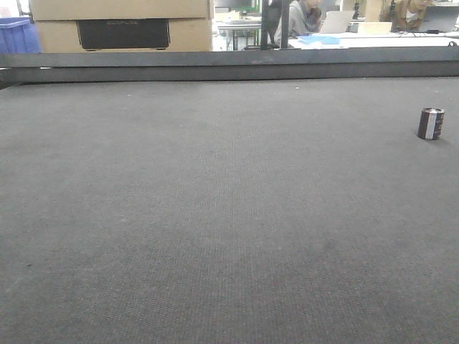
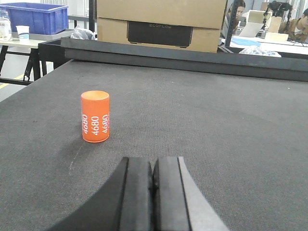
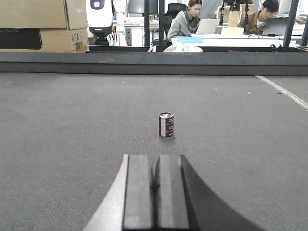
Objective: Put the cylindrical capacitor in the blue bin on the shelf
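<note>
The cylindrical capacitor (image 1: 431, 123) is seen upright on the dark mat (image 1: 215, 215), far to the right in the front view. In the right wrist view it stands straight ahead of the right gripper (image 3: 155, 192), a touch right of the seam between the pads and apart from them. That gripper is clenched, pad against pad, with nothing held. The left gripper (image 2: 153, 192) is likewise closed on nothing. Ahead of it and to its left an orange cylinder (image 2: 95, 116) printed "4680" is set upright on the mat, untouched.

The capacitor's grey stripe is shown, but its markings are too small to be read. Both grippers are cut off by the lower edge of their views.

A blue bin (image 2: 34, 18) is seen at far left beyond the mat, on a side table. Its contents are hidden by its wall. A cardboard box (image 2: 161, 21) is seen beyond the mat's far edge, its top cut off.
</note>
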